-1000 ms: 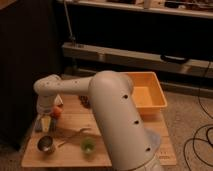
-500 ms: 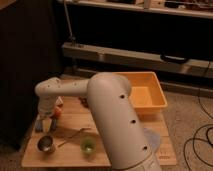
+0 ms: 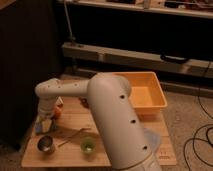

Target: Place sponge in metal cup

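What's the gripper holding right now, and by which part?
Cannot tell: the gripper sits at the sponge, just behind the metal cup, with the contact hidden.

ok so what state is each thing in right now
gripper: low over the left side of the table, just behind the metal cup
sponge: at the gripper, not in the cup
metal cup: upright, no sponge inside
green cup: upright
orange bin: upright, looks empty

High view down over arm (image 3: 111, 117); claw (image 3: 44, 123) lower left
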`<action>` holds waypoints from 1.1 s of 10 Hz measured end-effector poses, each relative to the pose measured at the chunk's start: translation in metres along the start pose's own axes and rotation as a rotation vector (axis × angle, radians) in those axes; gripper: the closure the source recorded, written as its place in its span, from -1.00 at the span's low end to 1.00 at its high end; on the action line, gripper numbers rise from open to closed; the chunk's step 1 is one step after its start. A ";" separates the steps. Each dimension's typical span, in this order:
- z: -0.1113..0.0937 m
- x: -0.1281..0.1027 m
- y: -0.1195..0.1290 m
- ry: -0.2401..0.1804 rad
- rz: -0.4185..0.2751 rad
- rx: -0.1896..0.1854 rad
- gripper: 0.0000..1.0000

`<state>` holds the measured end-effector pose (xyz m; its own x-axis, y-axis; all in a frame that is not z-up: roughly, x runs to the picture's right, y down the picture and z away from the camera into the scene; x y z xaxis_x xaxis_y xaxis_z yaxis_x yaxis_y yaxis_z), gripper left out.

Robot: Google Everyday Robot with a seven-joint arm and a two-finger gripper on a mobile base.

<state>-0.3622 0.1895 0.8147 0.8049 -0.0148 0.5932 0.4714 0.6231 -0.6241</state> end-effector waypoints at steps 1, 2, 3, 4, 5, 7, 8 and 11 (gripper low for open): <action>-0.016 -0.004 -0.001 -0.003 -0.002 0.012 1.00; -0.038 -0.010 -0.003 -0.002 -0.006 0.028 1.00; -0.055 -0.016 -0.004 0.007 -0.012 0.035 1.00; -0.082 -0.026 -0.005 0.026 -0.018 0.049 1.00; -0.104 -0.031 -0.005 0.044 -0.018 0.060 1.00; -0.137 -0.030 0.005 0.075 -0.009 0.067 1.00; -0.146 -0.025 0.018 0.077 -0.002 0.058 1.00; -0.150 -0.017 0.058 0.031 0.011 0.046 1.00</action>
<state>-0.2943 0.1084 0.6921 0.8209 -0.0311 0.5702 0.4459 0.6586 -0.6061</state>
